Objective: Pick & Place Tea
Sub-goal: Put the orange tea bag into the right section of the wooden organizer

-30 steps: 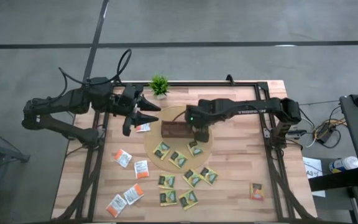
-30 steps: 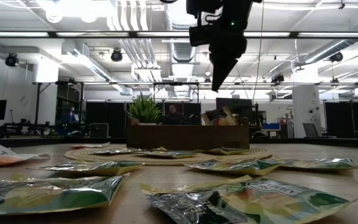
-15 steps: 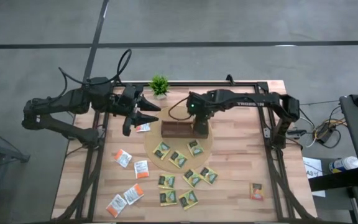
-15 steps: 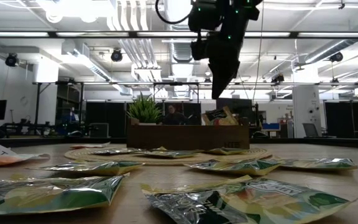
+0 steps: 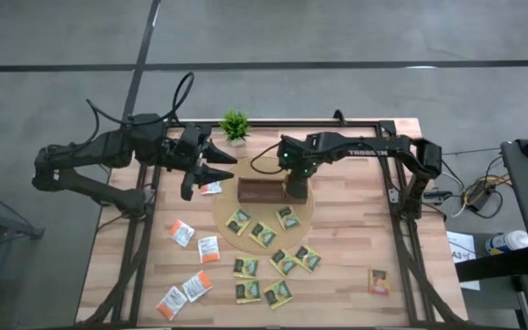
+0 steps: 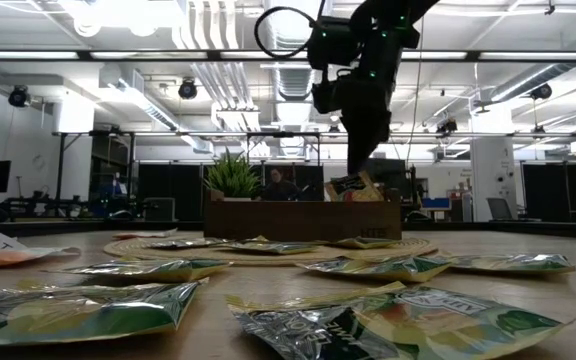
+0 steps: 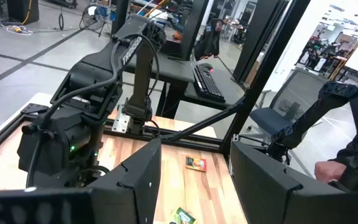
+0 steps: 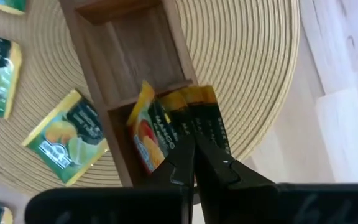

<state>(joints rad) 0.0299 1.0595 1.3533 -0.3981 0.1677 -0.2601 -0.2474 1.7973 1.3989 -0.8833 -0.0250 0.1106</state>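
1. Since a second ago the right gripper (image 5: 293, 187) has been lowered over the tray's end compartment; the left arm hasn't budged.
2. The right fingers (image 8: 213, 163) are pressed tight together, and nothing is pinched between them, as far as the wrist view shows.
3. Key relation: the dark green-and-yellow sachets past the fingertips are already standing on edge in the tray (image 8: 102, 55) compartment directly ahead. Another sachet with yellow and red print (image 8: 145, 132) is already leaning in there, touching them.
4. The left gripper (image 5: 211, 166) is parked half open, holding nothing, well off to the side, so the right arm is clearly the nearer one.
5. More tea sachets (image 5: 262, 235) are scattered flat on the worktop (image 5: 346, 247) beyond the mat (image 8: 253, 74).
6. Guess: no release is needed next.
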